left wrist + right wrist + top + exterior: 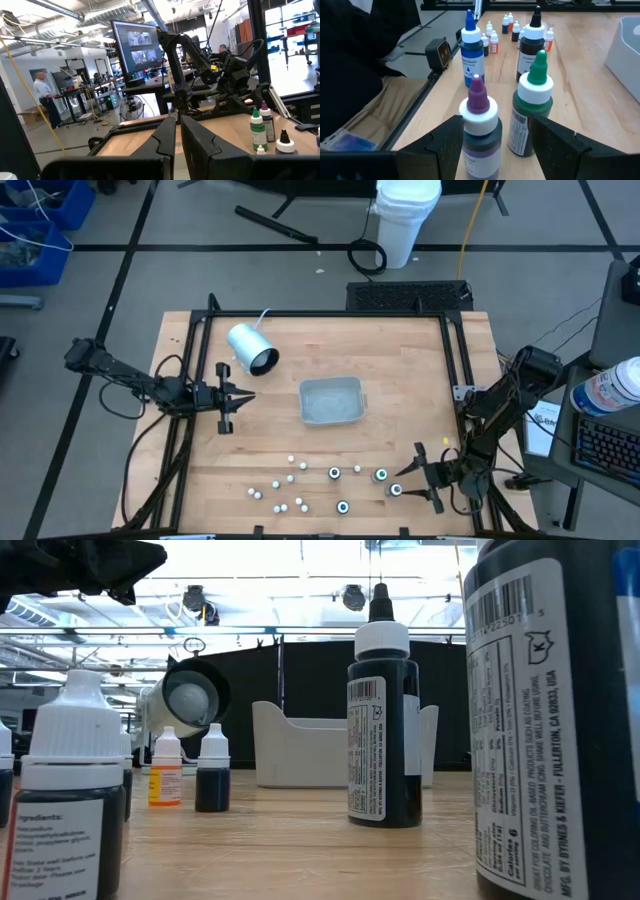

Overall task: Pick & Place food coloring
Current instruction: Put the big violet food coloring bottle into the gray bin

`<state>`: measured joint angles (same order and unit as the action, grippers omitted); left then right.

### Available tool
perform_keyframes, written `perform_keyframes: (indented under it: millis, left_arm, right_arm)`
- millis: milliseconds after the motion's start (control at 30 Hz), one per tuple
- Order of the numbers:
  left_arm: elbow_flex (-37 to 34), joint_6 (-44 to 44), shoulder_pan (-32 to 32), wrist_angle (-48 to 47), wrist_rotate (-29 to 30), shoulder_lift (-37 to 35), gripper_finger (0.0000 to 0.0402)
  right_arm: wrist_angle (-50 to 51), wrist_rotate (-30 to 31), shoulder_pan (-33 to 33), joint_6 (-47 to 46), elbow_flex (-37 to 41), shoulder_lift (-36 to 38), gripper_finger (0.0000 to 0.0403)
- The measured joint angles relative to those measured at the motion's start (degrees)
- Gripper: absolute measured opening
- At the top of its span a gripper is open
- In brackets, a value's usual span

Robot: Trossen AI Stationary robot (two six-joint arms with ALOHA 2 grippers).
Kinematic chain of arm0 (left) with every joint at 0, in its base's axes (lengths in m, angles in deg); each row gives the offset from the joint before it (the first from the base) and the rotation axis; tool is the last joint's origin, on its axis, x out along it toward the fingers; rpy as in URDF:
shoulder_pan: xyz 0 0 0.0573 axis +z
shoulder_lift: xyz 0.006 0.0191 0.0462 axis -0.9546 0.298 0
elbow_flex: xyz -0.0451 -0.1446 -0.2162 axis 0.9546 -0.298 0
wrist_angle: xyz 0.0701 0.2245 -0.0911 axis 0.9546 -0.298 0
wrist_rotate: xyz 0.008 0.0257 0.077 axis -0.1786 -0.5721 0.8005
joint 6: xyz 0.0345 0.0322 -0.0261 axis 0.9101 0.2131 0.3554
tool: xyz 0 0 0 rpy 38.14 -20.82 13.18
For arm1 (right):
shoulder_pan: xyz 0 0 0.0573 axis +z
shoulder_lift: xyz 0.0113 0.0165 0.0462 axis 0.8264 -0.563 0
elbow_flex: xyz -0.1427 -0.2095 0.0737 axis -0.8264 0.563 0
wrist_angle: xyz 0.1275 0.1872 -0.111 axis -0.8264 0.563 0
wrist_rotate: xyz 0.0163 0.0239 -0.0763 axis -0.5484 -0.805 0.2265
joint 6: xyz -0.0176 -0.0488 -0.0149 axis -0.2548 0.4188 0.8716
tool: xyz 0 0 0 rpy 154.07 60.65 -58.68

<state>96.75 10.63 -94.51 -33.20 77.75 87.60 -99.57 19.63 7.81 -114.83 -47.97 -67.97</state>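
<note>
Several tiny food coloring bottles stand upright along the table's near edge, some whitish, some dark with white or teal tops. My right gripper is open at the right end of that group. In the right wrist view its fingers stand on either side of a purple-topped bottle. A green-topped bottle stands just beyond one finger. My left gripper is shut and empty, hovering left of the grey tray; the left wrist view shows its fingers nearly together.
A white-and-grey cylinder with a cord lies on its side toward the far left of the table. More bottles, blue-topped and black-topped, stand beyond my right gripper. Black frame rails run along the table's edges. A person stands in the room behind.
</note>
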Motion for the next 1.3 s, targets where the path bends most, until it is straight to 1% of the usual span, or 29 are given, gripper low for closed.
perform_keyframes:
  millis: [67,167,333,533,633,800,867,1300]
  left_arm:
    - [0.0,0.0,0.0,0.0,0.0,0.0,0.0037]
    - [0.0,0.0,0.0,0.0,0.0,0.0,0.0037]
    - [0.0,0.1,0.0,0.0,0.0,0.0,0.0037]
    - [0.0,0.2,0.0,0.0,0.0,0.0,0.0037]
    - [0.0,0.2,0.0,0.0,0.0,0.0,0.0037]
    - [0.0,0.2,0.0,-0.1,0.0,0.0,0.0037]
    - [0.0,0.2,0.0,-0.2,0.0,0.0,0.0037]
    - [0.0,0.1,0.0,-0.3,0.0,0.0,0.0037]
  right_arm:
    - [-0.4,-0.2,0.0,0.1,0.0,0.0,0.0212]
    - [-0.3,-2.2,-0.1,-0.2,0.0,0.0,0.0212]
    - [-0.3,-4.4,-0.4,-2.9,0.0,0.0,0.0212]
    - [-0.8,-4.5,-0.5,-2.9,0.0,0.0,0.0212]
    - [-1.4,-4.5,-1.1,-2.2,0.0,-1.1,0.0212]
    - [-5.3,-5.0,-2.0,1.1,0.0,-4.1,0.0212]
    - [-5.6,-5.9,-2.0,1.6,0.0,-4.1,0.0212]
    - [-6.8,-5.8,-3.4,3.8,0.0,-4.1,0.0212]
